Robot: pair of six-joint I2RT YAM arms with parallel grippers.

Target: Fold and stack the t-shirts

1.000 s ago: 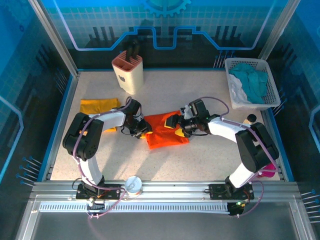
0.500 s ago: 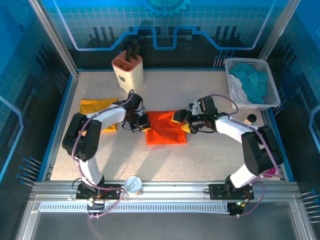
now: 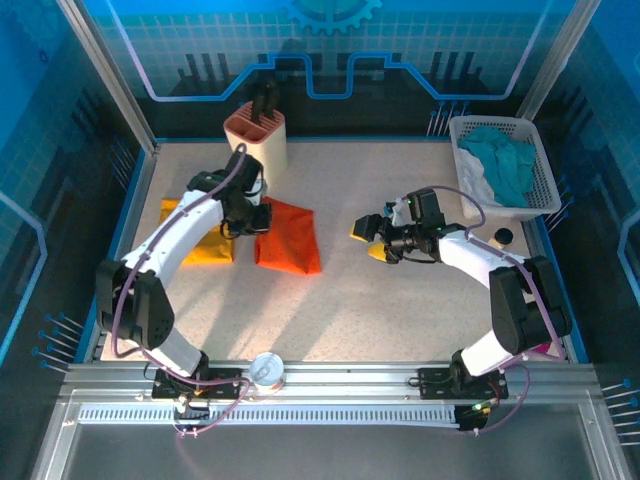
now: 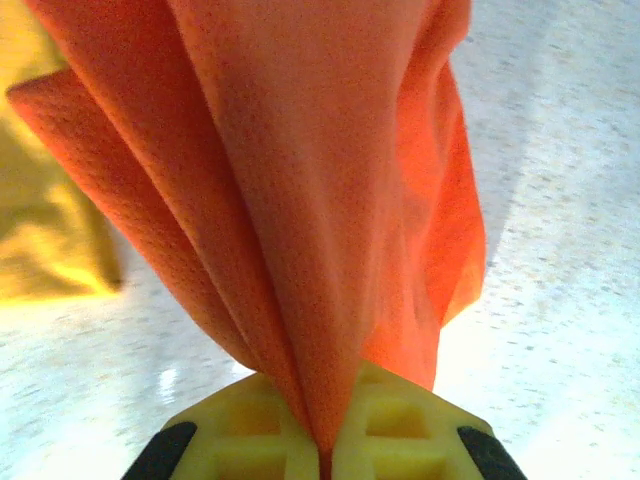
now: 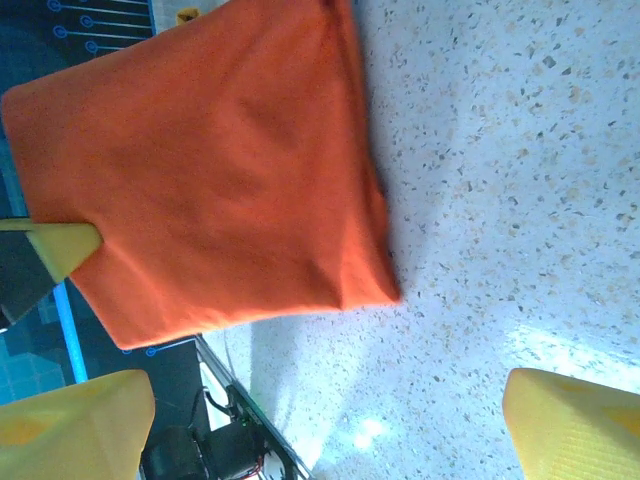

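The orange-red t-shirt [image 3: 288,240], folded into a square, hangs from my left gripper [image 3: 256,216], which is shut on one edge of it. In the left wrist view the cloth [image 4: 330,180] is pinched between the yellow pads [image 4: 400,425] and drapes away in folds. The mustard-yellow t-shirt [image 3: 205,250] lies flat just left of it, partly under my left arm, and shows in the left wrist view as well [image 4: 40,240]. My right gripper [image 3: 372,240] stands open and empty to the right, apart from the orange shirt [image 5: 210,170].
A beige knife block [image 3: 256,140] stands at the back behind the left arm. A white basket [image 3: 540,190] with teal and white cloths sits at the back right. A tin can [image 3: 267,368] rests on the near rail.
My left gripper shut on the orange t-shirt and carried it left and back, next to the yellow one. My right gripper, still open, drew off to the right, away from the shirt.
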